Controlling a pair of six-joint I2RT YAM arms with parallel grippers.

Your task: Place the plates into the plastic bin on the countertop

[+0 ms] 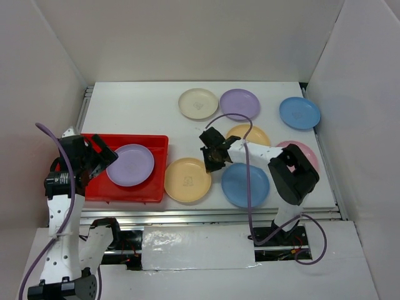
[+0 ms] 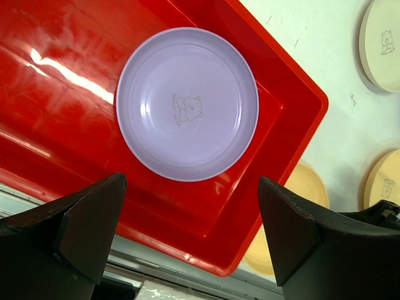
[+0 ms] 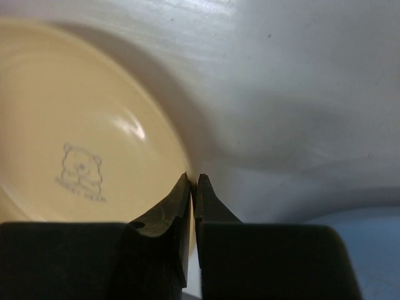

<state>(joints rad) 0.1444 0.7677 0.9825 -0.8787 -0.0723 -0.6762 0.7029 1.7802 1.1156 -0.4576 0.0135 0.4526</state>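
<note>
A purple plate (image 1: 130, 165) lies in the red plastic bin (image 1: 153, 142) at the left of the countertop (image 1: 137, 106). It also shows in the left wrist view (image 2: 187, 103), inside the bin (image 2: 56, 94). My left gripper (image 1: 94, 159) hovers open and empty over the bin's near left part (image 2: 190, 231). My right gripper (image 1: 212, 164) is shut on the right rim of a yellow-orange plate (image 1: 186, 180) next to the bin. The right wrist view shows the jaws (image 3: 194, 181) pinching that rim (image 3: 75, 137).
Loose on the countertop are a cream plate (image 1: 198, 103), a purple plate (image 1: 239, 104), a blue plate (image 1: 299, 113), a yellow-orange plate (image 1: 253, 134) partly under my right arm, a pink plate (image 1: 300, 153) and a blue plate (image 1: 240, 185). White walls enclose the table.
</note>
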